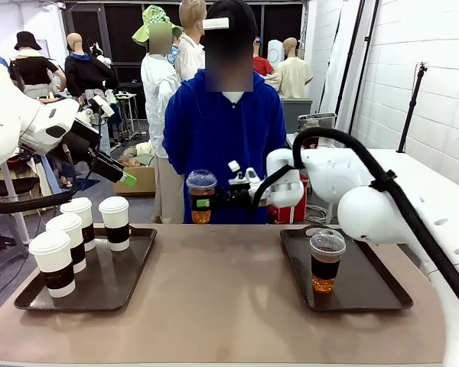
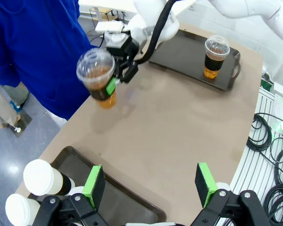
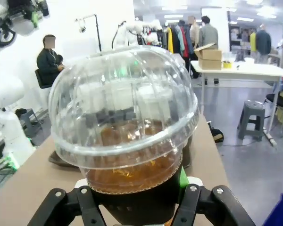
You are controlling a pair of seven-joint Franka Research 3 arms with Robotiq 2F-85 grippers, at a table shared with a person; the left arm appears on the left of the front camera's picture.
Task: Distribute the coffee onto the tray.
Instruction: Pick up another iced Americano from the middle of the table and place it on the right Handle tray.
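Now a dome-lidded cup (image 1: 201, 196) is held clamped in the right gripper (image 1: 206, 202), mid-carry; next, lowering onto a tray (image 1: 367, 294) is called for.

left tray (image 1: 30, 297): we've got four lidded paper cups (image 1: 69, 241) on it, at the table's left
right tray (image 1: 382, 287): one dome-lidded cup (image 1: 326, 261) on it
second dome cup (image 1: 201, 196): up off the table, between the trays, near the far edge, in front of the person (image 1: 226, 122)
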